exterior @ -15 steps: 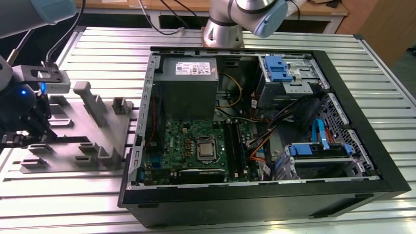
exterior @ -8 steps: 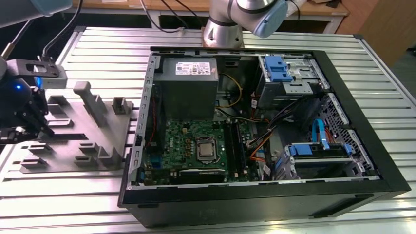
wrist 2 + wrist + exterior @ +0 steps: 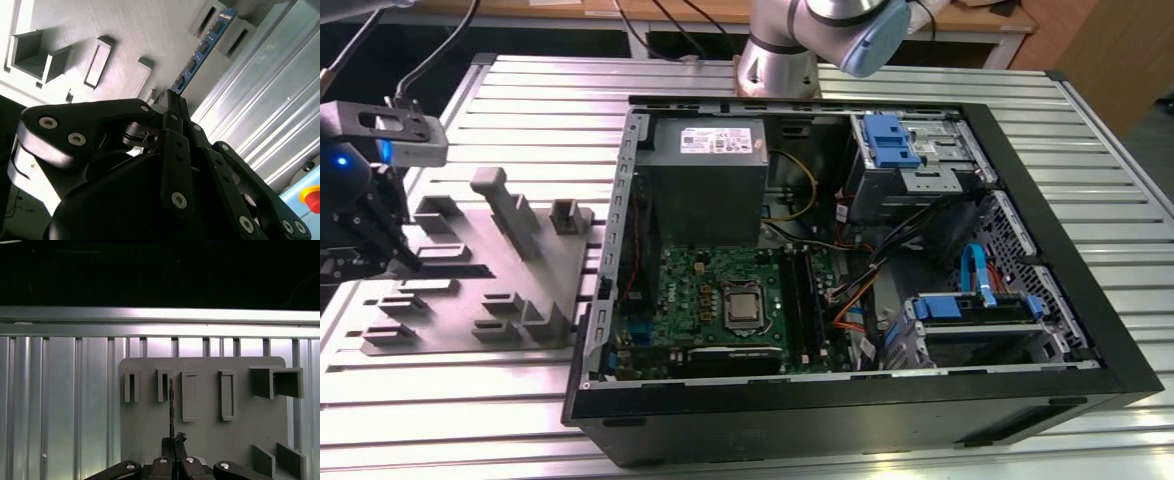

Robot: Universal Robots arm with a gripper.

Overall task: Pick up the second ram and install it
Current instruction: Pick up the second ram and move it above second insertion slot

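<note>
Pinching one short end of the second ram (image 3: 202, 49), the pincer (image 3: 172, 102) has its fingers (image 3: 176, 145) closed flat against the stick with no gap between them. The stick runs straight out from the fingertips, blue-green with dark chips along its face, over the grey fixture tray (image 3: 125, 35). In the first wrist view it appears edge-on as a thin dark line (image 3: 171, 402) just beside one of the tray's narrow upright slots (image 3: 163, 385). Whether its far end touches the tray cannot be told.

The tray lies on the ribbed metal table (image 3: 520, 80), near the table's edge at the exterior view's left, where the arm's head (image 3: 367, 215) hangs over it. An open computer case (image 3: 854, 405) fills the middle of the table, well apart from the stick, with a green circuit board (image 3: 700, 290) lying in it below a grey power-supply box (image 3: 707, 150).
</note>
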